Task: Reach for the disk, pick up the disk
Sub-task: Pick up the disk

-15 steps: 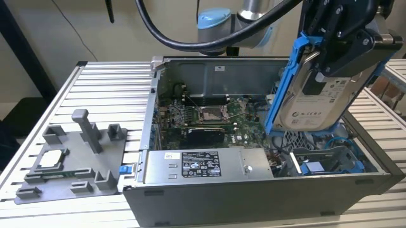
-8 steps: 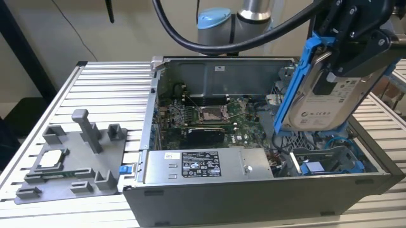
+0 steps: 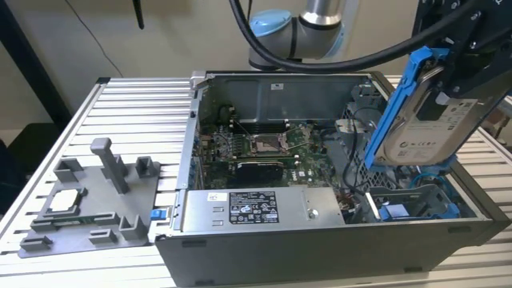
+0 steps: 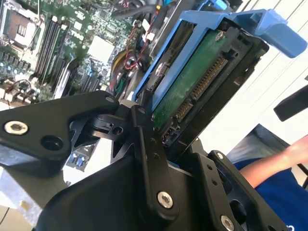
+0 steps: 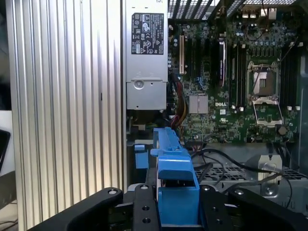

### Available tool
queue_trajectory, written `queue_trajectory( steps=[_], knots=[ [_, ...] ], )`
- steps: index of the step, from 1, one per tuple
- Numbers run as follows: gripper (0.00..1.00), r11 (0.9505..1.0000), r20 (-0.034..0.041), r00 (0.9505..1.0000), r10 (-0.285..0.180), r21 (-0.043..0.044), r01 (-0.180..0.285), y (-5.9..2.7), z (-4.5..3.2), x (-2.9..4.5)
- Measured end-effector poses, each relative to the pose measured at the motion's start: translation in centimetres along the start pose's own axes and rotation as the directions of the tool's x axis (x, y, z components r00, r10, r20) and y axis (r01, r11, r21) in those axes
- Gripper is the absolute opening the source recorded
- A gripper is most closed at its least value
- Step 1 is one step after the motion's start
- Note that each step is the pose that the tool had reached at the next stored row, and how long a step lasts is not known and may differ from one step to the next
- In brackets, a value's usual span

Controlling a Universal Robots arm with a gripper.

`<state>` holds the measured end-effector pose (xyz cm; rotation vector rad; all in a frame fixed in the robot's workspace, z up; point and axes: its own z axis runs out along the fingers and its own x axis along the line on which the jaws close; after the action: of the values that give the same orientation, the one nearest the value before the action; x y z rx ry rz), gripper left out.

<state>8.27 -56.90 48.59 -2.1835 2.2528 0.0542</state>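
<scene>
The claw (image 3: 448, 78) is gripping the disk (image 3: 428, 129) tight, holding it tilted in the air above the open computer case (image 3: 320, 240) toward the exterior view's right; the case is sitting on the ribbed desk (image 3: 136, 114), beside a grey fixture tray (image 3: 88, 204)

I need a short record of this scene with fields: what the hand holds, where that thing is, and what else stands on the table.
hand state: hand shut on the disk
held thing: disk in its blue frame, tilted
disk place: lifted above the open computer case, at the exterior view's right
inside case: motherboard, power supply
beside case: grey fixture tray on the table
</scene>
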Motion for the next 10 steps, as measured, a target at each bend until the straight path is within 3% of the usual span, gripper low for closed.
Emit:
queue_trajectory(
  steps=[10],
  knots=[
    [0.0, 1.0, -0.0001, 1.0, 0.0, -0.0003, 0.0, -2.7, 0.23, 0.39]
  ],
)
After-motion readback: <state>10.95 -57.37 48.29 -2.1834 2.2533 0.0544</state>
